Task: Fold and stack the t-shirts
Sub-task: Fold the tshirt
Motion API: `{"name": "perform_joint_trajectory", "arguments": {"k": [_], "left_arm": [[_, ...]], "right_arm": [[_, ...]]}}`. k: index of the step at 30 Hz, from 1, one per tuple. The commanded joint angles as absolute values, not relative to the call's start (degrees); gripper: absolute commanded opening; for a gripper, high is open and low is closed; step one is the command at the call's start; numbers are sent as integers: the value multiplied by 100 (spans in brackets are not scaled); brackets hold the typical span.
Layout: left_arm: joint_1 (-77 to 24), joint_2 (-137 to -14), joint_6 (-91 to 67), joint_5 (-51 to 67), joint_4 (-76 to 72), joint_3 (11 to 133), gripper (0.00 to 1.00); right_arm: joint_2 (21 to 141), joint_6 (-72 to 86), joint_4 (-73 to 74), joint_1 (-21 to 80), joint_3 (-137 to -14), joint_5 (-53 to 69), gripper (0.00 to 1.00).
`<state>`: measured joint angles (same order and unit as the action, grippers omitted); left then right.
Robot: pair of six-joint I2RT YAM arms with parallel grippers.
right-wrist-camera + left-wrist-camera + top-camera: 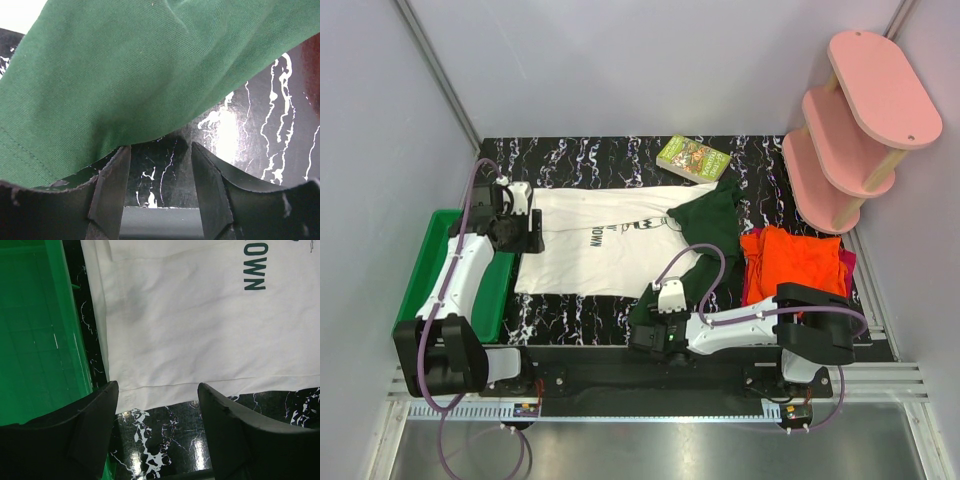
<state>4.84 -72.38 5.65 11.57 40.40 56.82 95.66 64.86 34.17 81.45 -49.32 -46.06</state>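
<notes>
L fingers (157, 390) apart, nothing pinched. Cream-white shirt (590, 255) lies flat on the counter (580, 310); its hem edge runs right at the L fingertips, body of the shirt spreading ahead of them. "OWN" print is ahead and to the R-finger side. Green tray (35, 340) sits just beside the outer L finger, touching the counter edge.

R fingers (160, 150) apart too, no grip. Dk green sleeve (125, 75) drapes just ahead of the tips, its edge over the one finger; can't tell if it touches. Bare counter between the fingers.

Orange shirt (795, 260) is piled on the magenta one (847, 262), well off behind the R fingers, next to the R arm.
</notes>
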Motion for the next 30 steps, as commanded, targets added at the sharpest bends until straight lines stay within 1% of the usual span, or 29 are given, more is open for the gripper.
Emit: {"name": "perform_joint_trajectory", "arguments": {"k": [1,7,14,19,24,30], "left_arm": [[475,-7304,589,1134,3885,5713,69],[466,-7269,615,1169,3885,5695,69],[475,-7190,650,1283,3894,5669,70],[483,-7163,659,1309,3902,5669,70],[483,-7181,659,1353,3902,5678,70],[475,-7242,642,1389,3902,5695,70]], "right_arm": [[9659,6873,3472,8174,-4992,-4825,59],[9791,6636,3489,8174,-5273,-5062,59],[9379,6363,3489,8314,-5572,-5308,58],[9220,6170,3507,8306,-5774,-5396,59],[9588,6293,3507,8288,-5783,-5274,60],[10037,6802,3411,8288,-5616,-4957,59]]}}
